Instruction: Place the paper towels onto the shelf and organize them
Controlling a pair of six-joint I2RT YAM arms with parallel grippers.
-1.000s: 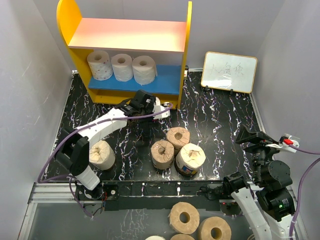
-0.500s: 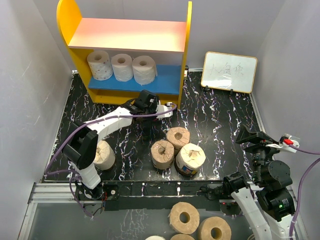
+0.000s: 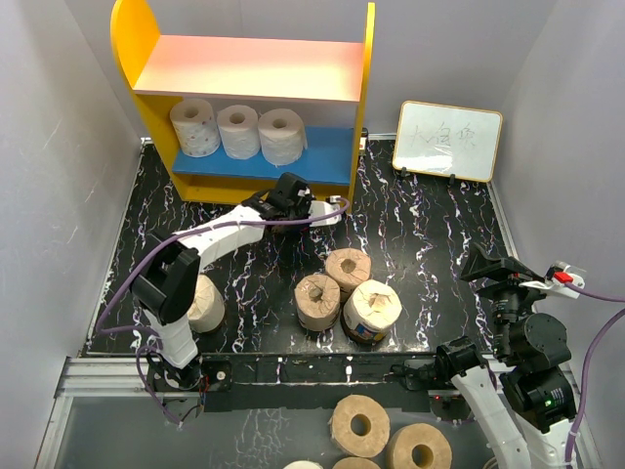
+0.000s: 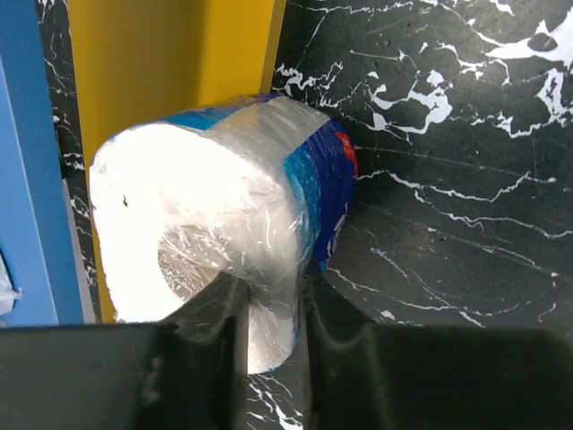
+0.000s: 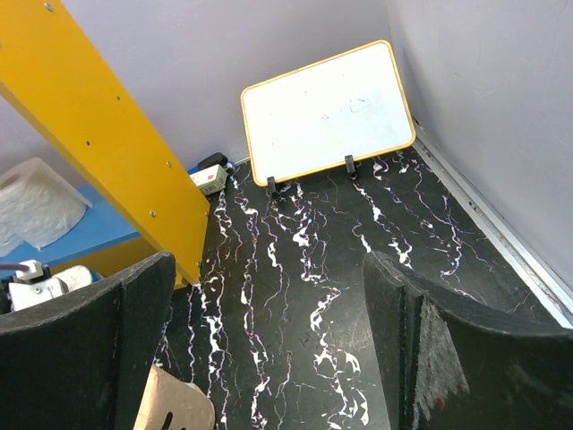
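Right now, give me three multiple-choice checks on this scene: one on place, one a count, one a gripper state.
1. Where is the blue-wrapped roll?
A) on the pink upper board
B) next to the whiteboard
C) in front of the shelf's yellow bottom board

2. How many white rolls stand on the blue lower board?
A) three
B) one
C) five

3. What state is the right gripper in?
A) shut tight, empty
B) open, empty
C) shut on the whiteboard

Answers:
1 C: the left wrist view shows it right in front of the yellow board, pinched by the left gripper.
2 A: the top view shows three in a row.
3 B: its wrist view shows the jaws wide apart, nothing held.
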